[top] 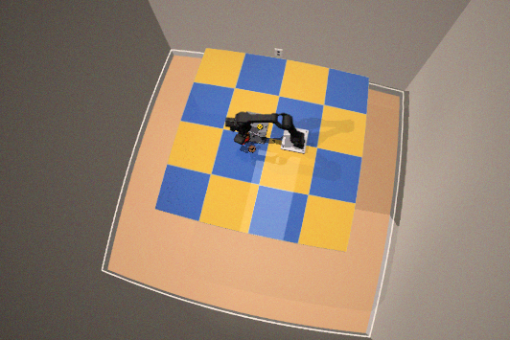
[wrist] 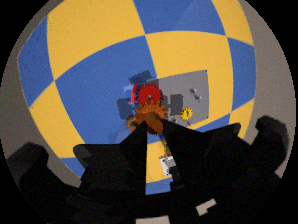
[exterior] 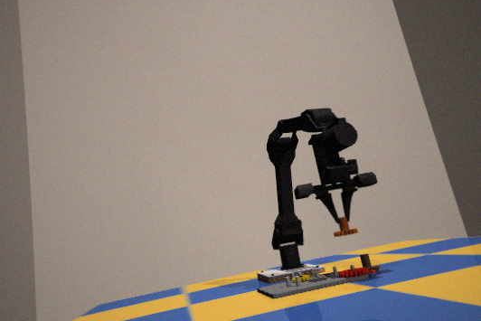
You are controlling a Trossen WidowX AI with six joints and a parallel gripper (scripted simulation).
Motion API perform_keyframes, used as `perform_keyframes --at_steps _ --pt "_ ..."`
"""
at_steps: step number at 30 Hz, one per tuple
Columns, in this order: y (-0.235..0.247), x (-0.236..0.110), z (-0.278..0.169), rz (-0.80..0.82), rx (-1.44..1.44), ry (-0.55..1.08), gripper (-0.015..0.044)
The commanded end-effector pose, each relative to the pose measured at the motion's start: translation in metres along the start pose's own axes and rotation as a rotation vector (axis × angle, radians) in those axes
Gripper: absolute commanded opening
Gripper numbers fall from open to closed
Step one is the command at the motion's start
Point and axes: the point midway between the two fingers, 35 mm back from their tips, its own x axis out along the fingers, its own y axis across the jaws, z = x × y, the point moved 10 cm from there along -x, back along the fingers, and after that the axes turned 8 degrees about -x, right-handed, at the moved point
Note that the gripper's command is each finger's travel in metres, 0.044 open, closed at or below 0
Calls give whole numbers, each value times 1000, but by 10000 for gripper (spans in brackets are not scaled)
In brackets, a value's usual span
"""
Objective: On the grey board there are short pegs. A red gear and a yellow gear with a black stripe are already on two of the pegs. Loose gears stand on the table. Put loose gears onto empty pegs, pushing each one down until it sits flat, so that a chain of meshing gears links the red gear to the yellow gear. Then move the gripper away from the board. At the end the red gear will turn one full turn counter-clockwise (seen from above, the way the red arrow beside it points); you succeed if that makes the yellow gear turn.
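Black arm links (top: 261,118) (exterior: 285,185) stretch out from the pale base plate (top: 286,147) (exterior: 266,278) in my top view, over the blue and yellow checks. They partly cover the grey board (top: 264,131) (exterior: 271,292) (wrist: 172,86), though I can pick out the yellow gear (top: 260,126) (exterior: 300,278) (wrist: 186,114) and some of the red gear (top: 246,140) (exterior: 354,272) (wrist: 149,92). Just off the board, a brown loose gear (top: 252,148) (exterior: 365,260) (wrist: 131,123) stands on the table, near the red one.

From the exterior camera I see my gripper (exterior: 344,220) (wrist: 153,123) pointing down, its fingers pinching the upright stem of an orange gear (exterior: 345,232) (wrist: 155,109). The toothed part hangs below the fingertips, well above the board and clear of every peg. A bare peg (exterior: 334,271) rises between the red and yellow gears, and another (exterior: 287,281) stands toward the board's near end.

On the wrist feed, the orange teeth overlap the lower edge of the red gear in my line of sight. The red arrow (wrist: 133,93) curves beside it, and two empty pegs (wrist: 195,94) show farther along the board.
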Motion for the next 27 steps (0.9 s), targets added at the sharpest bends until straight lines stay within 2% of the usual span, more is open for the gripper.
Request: perform_keyframes --at_steps 1,27 --pt "-3 1 -3 5 -5 -5 0" --pt "-27 26 -21 2 -5 2 0"
